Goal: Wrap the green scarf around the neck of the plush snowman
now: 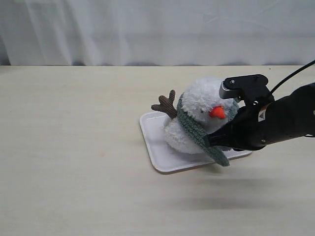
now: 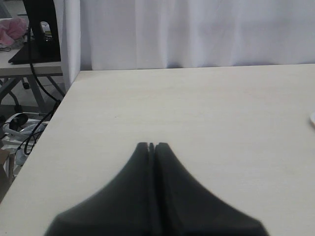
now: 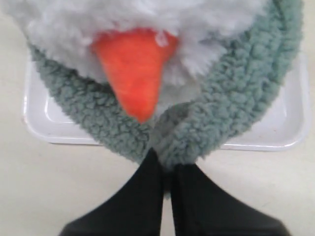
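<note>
Nearest: bare pale tabletop (image 1: 74, 162). Just beyond, at the near-right edge of the white tray (image 1: 149, 129), pinching the green scarf (image 1: 194, 129) with the right gripper (image 3: 166, 163), jaws pressed together on fleece at the meeting of two runs of the strip, below the orange nose (image 1: 217, 112). Unclear if pinching both runs or only one.

Scarf looped around the plush snowman (image 1: 199, 98), from behind the head down across the front. Snowman on the tray, tilted, nose toward the right. Neck itself hidden under the fleece.

Likely very light, soft and floppy, with no stiffness to keep a shape; expect sagging once freed. Fuzzy pile probably clinging to the plush rather than sliding. Best taken near an end, pinching across the narrow width, not mid-strip. Snowman probably light too, easily dragged or tipped by a tug on the scarf; pull gently.

Farther back, brown twig arm (image 1: 166, 104) sticking up left of the head. Off to the left, out of the exterior view, left gripper (image 2: 151, 146) over bare tabletop, jaws together, holding nothing. Farthest, white curtain (image 1: 147, 29).
</note>
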You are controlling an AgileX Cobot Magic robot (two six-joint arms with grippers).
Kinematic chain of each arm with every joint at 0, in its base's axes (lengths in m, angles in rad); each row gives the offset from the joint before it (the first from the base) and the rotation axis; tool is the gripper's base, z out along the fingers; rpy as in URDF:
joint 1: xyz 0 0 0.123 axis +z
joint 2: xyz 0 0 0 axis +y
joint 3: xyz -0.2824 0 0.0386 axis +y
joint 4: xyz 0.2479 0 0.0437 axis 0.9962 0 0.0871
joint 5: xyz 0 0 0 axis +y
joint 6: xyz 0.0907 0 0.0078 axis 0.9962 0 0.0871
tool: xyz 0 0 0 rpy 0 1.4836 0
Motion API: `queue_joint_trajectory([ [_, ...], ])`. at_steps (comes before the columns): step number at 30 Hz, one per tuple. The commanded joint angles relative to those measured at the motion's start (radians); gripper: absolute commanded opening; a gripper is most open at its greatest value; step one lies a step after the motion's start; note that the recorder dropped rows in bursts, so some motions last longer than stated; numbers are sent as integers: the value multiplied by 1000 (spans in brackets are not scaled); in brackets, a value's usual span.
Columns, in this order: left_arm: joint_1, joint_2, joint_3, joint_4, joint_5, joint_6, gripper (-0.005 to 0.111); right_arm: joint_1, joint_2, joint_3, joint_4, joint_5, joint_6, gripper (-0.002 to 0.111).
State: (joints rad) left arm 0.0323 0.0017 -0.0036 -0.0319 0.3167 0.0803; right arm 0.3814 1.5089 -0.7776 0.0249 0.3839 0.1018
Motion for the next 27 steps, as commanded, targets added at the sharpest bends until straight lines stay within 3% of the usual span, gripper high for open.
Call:
queue_joint_trajectory([
  [1,2,-2,4,-7,-9,-3,0,-7,-21,-2,200,27,-211,4],
  [6,2,-2,4,-7,-9,-3,0,-7,-21,-2,311,64,-333,4],
  [27,2,-2,4,-7,-9,-3,0,-7,80,16,333,54,-333,4],
])
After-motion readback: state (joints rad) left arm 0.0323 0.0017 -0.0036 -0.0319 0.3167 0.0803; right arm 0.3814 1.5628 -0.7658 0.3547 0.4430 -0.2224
